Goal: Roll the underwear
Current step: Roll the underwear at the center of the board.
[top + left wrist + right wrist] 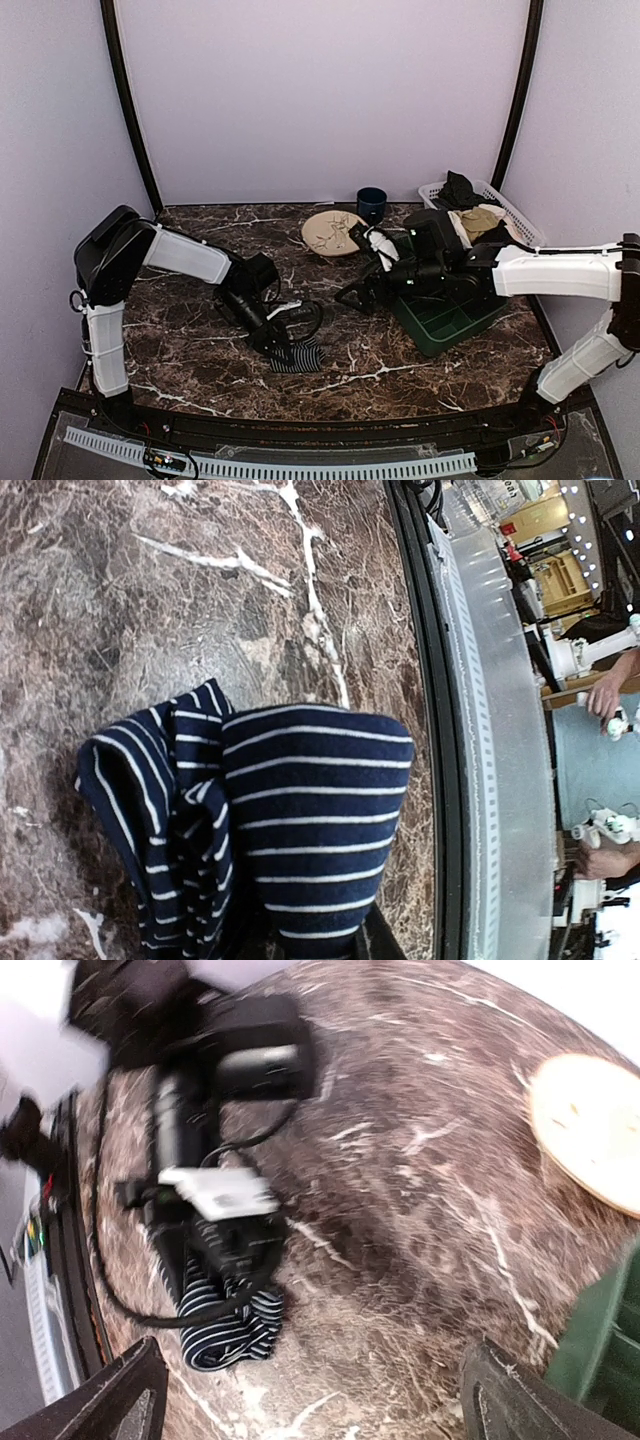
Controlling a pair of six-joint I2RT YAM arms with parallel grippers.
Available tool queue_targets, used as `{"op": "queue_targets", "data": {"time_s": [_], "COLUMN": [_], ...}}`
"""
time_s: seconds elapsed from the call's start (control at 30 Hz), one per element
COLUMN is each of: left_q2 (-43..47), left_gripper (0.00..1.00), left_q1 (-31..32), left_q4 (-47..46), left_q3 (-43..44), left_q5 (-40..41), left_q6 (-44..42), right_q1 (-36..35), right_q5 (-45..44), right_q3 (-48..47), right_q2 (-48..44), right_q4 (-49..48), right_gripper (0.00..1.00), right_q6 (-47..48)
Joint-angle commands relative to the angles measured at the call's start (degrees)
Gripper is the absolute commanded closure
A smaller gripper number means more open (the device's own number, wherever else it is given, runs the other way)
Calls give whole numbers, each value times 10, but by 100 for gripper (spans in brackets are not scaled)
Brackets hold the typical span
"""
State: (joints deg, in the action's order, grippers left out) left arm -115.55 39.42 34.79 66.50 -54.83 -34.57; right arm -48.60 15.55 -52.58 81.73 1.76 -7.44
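Note:
The underwear [300, 355] is a bunched navy bundle with thin white stripes, lying on the marble table near the front centre. It fills the lower middle of the left wrist view [310, 820], folded over itself. My left gripper [277, 338] sits on it, with its fingers [378, 942] closed around the cloth at the bottom edge of that view. My right gripper [362, 294] is open and empty, hovering over the table to the right of the bundle. In the right wrist view the underwear [225, 1330] lies under the left gripper, and the right fingers [125, 1400] stand wide apart.
A tan plate [333, 233] and a dark blue cup [372, 203] stand at the back centre. A green bin [450, 318] sits under the right arm. A white basket [515, 215] of black and tan clothes is at the back right. The table's front edge [440, 730] is close to the bundle.

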Motion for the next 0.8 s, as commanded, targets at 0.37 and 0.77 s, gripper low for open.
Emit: {"op": "queue_targets", "data": {"time_s": [0.37,0.77], "left_q2": [-81,-83], "left_gripper": [94,94], "left_q1": [-1,-1], "left_q4": [87,88], "left_q3": [42,40], "left_q5": [41,40], "left_q6": [-9,-4], "right_q1": [-240,-254], "right_q5": [-98,-205], "right_q3": [-11,-64], "right_q2": [87,214], "right_q4": [-4,-44], "right_gripper": [35,40], "right_q6": [273,305]}}
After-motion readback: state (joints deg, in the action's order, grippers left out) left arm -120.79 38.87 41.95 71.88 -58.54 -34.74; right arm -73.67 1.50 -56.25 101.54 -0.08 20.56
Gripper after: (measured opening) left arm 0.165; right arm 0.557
